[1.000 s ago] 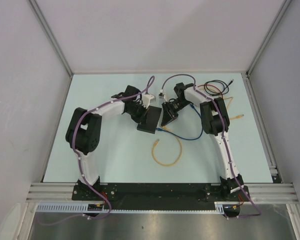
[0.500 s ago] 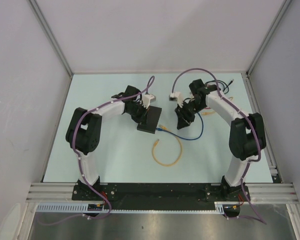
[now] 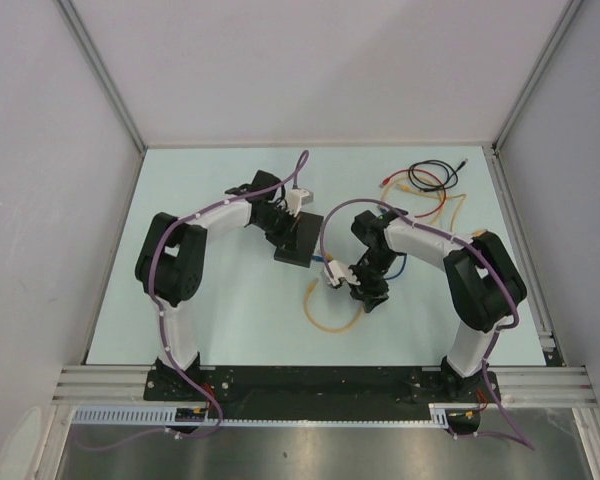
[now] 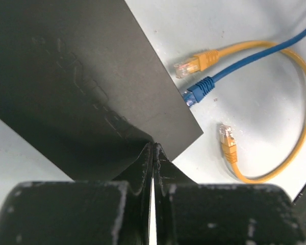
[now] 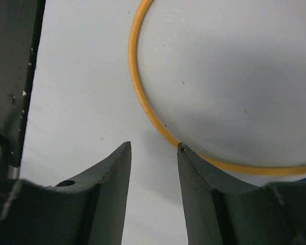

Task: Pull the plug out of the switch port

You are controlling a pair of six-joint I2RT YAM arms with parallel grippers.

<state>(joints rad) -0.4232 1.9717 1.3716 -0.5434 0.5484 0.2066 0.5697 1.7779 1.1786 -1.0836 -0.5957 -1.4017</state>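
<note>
Where the left wrist camera looks along its own fingers, the left gripper (image 4: 153, 149) is fully closed, with only a hairline slit between the two pads, and it holds nothing; its tips rest at a near corner of the switch (image 4: 76, 71). This flat black box fills the upper left of that view. At its right edge lies the blue plug (image 4: 200, 91), with the clear tip right at the edge; this view does not show whether the tip touches it. One yellow plug (image 4: 195, 63) lies just beside the blue one, and a second yellow plug (image 4: 227, 145) lies nearer the camera, on the pale table (image 4: 255, 20). The right wrist view shows something different: the right gripper (image 5: 153, 145) stands partly open, with bare table between the fingers (image 5: 112, 173) and nothing gripped. The yellow cable (image 5: 143, 102) curves past and touches the tip of one finger. Only the top view gives both arms together. There the switch lies near the middle of the table under the left arm's end, and the right gripper hangs apart from it, nearer the bases and to the right, over the yellow loop. A black cable (image 3: 432, 174) lies coiled at the far right.
</note>
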